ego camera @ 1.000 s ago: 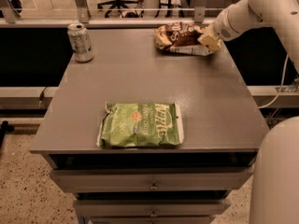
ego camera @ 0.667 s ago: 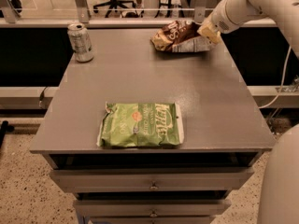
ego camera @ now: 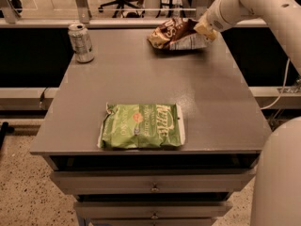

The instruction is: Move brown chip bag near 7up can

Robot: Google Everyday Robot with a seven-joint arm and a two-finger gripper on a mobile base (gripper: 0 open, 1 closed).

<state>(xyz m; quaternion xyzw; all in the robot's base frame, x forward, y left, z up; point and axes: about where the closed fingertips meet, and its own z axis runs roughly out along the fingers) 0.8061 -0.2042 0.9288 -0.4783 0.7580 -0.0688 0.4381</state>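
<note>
The brown chip bag (ego camera: 175, 35) is at the far right of the grey table (ego camera: 141, 84), lifted a little above it and tilted. My gripper (ego camera: 205, 30) is at the bag's right end and shut on it; my white arm comes in from the upper right. The 7up can (ego camera: 81, 43) stands upright at the table's far left corner, well apart from the bag.
A larger light green chip bag (ego camera: 141, 126) lies flat near the table's front edge. Drawers (ego camera: 153, 185) sit under the tabletop. My white base (ego camera: 277, 178) is at the right. A rail and an office chair are behind the table.
The gripper has lifted the brown chip bag off the table and carried it slightly left. The can and green bag have not moved.
</note>
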